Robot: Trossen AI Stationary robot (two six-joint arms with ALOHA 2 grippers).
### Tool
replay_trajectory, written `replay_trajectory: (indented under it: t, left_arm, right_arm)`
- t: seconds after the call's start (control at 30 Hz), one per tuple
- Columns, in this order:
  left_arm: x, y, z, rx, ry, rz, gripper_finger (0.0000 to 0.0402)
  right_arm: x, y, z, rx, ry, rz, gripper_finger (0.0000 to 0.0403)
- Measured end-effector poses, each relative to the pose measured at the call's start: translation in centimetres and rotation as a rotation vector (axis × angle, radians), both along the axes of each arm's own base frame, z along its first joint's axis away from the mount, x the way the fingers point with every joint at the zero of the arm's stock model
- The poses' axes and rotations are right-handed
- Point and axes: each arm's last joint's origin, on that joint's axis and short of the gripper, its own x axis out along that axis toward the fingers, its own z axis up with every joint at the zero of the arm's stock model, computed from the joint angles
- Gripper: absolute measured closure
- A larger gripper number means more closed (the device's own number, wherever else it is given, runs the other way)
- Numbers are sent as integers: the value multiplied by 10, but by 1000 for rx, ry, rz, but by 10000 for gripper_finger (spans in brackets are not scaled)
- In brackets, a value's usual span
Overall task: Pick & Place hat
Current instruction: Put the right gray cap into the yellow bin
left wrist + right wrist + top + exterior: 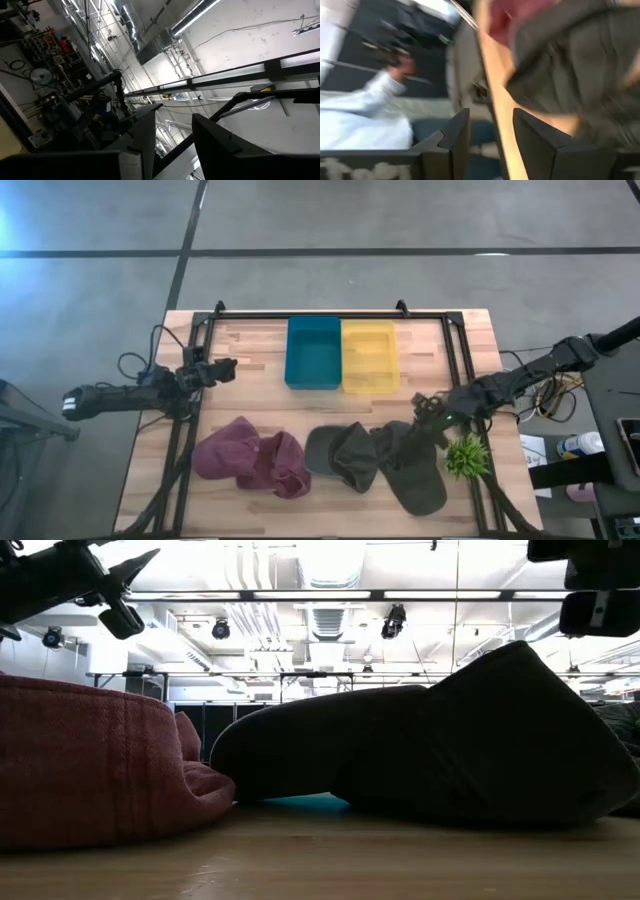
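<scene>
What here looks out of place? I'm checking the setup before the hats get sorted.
A small green plant sits at the table's right edge beside the dark grey hats and the right gripper, the only thing that is neither hat nor bin. Both bins, teal and yellow, are empty.

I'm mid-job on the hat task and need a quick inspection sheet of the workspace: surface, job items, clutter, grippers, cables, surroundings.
Surface: wooden table with a black frame along its edges.
Job's things: two maroon hats at the front left; two dark grey hats at the front right; teal bin and yellow bin side by side at the back, both empty.
Clutter: small green plant at the front right, beside the grey hats.
Grippers: left gripper open, near the table's left edge, holding nothing; right gripper open, above the grey hats.
Cables: loose wires along both arms, off the table's sides.
Surroundings: grey floor around the table; ceiling lights in the low view.
</scene>
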Motion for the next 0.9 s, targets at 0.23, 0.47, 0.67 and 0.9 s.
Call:
replay_trajectory:
  t: [0.23,0.47,0.67,0.9]
  left_arm:
    - [2,-1,-3,75,48,-17,280]
    - [8,-1,-14,74,171,-20,280]
    - [11,-1,-24,47,274,-46,280]
    - [12,-1,-31,38,348,-55,280]
  right_arm:
    - [30,23,-15,-71,442,177,264]
    - [52,51,-10,-438,659,423,264]
    - [66,106,-9,-615,604,728,264]
    - [67,171,-25,-711,603,888,264]
